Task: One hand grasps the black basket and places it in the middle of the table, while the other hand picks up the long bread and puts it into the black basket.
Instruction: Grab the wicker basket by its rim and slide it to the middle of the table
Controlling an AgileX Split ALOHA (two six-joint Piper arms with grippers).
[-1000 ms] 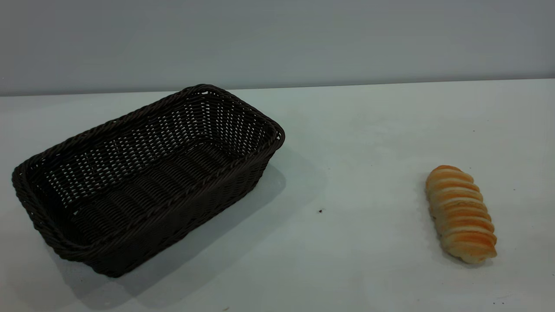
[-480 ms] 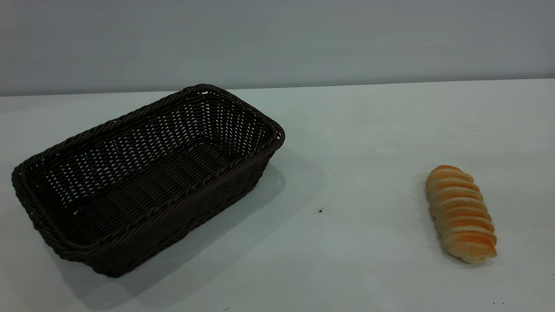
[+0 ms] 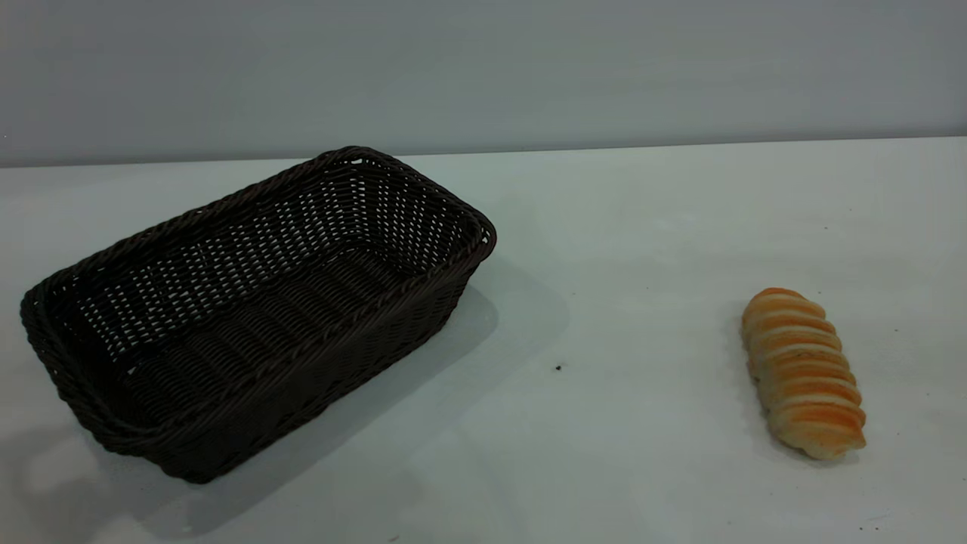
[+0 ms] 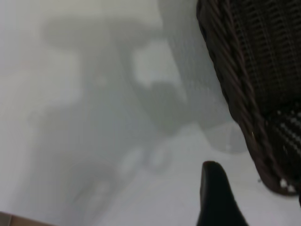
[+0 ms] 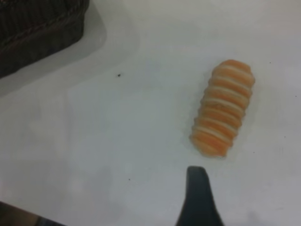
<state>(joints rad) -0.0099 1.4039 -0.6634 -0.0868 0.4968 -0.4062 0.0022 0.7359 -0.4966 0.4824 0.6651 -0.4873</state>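
Note:
The black basket (image 3: 257, 302) stands empty on the left of the white table (image 3: 619, 249), one corner pointing to the back. The long bread (image 3: 802, 370) lies on the right of the table, far from the basket. Neither gripper shows in the exterior view. In the left wrist view my left gripper (image 4: 256, 190) hovers over bare table just outside a basket corner (image 4: 254, 108); one black fingertip (image 4: 214, 195) shows, and the jaws stand apart, empty. In the right wrist view my right gripper (image 5: 244, 197) is above the table short of the bread (image 5: 223, 113), with one fingertip (image 5: 197, 197) showing, open and empty.
A tiny dark speck (image 3: 558, 368) lies on the table between basket and bread. A grey wall rises behind the table's far edge. The basket's edge also shows in the right wrist view (image 5: 42, 28). The arm's shadow falls on the table beside the basket (image 4: 117, 103).
Basket and bread have not moved. Soft shadows have spread over the table at the front left, beside the basket's near corner.

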